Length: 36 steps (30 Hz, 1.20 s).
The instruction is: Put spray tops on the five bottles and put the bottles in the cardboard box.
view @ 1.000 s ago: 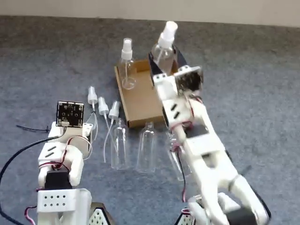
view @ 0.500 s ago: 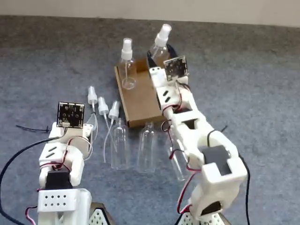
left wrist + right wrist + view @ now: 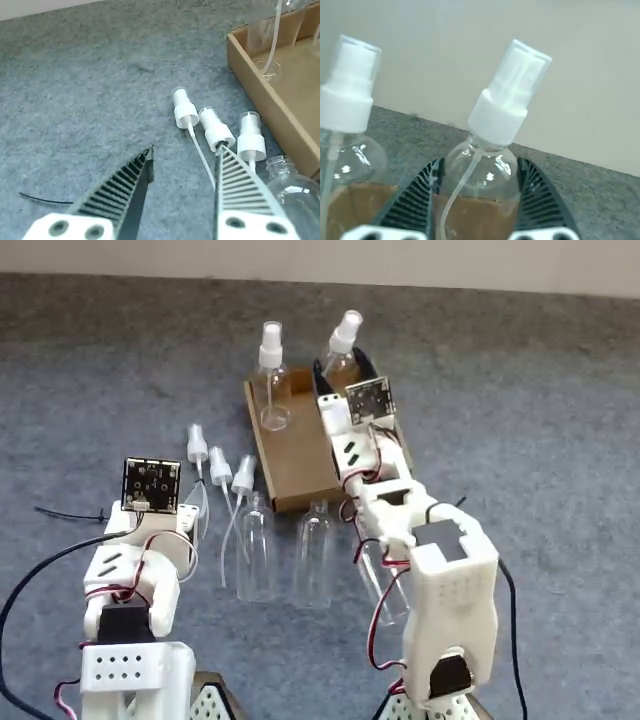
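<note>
Gripping the capped bottle (image 3: 485,150), the right gripper (image 3: 343,370) holds it tilted at the far end of the cardboard box (image 3: 300,475), right of a second capped bottle (image 3: 272,390) standing inside, probably to stand it alongside. The left gripper (image 3: 185,149) is part open above three loose spray tops (image 3: 215,127) on the desk (image 3: 520,440), ready for capping. No label or writing is legible.

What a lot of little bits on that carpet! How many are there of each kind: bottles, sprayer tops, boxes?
Bottles with a spray top on: 2
Bare bottles: 3
Loose spray tops: 3
Cardboard box: 1
Total: 9
</note>
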{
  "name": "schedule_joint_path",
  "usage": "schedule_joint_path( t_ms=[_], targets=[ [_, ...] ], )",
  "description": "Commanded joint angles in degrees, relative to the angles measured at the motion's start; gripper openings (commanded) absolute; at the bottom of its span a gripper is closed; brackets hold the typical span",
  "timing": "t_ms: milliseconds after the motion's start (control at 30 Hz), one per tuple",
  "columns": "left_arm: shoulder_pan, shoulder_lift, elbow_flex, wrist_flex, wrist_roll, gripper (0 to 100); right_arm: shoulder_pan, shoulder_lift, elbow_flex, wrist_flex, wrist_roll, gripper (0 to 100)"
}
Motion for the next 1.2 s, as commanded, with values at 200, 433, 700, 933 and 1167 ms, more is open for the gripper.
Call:
schedule_joint_path(
  t_ms=[200, 433, 700, 933, 1167],
  targets=[
    [-0.8, -0.7, -0.2, -1.7, -0.2, 19, 0.7, 1.0, -4.4, -1.6, 0.0, 0.5],
    [-0.8, -0.7, -0.2, -1.7, -0.2, 19, 0.7, 1.0, -4.1, -1.6, 0.0, 1.1],
    [-0.8, -0.7, -0.2, -1.7, -0.2, 19, 0.4, 1.0, -4.1, -1.6, 8.1, 11.0],
    [-0.8, -0.7, -0.2, -1.7, -0.2, 19, 0.4, 0.9, -4.1, -1.5, 8.1, 13.5],
    [-0.8, -0.7, -0.1, -1.7, -0.2, 19, 0.4, 0.9, -4.1, -1.5, 8.1, 15.6]
  ],
)
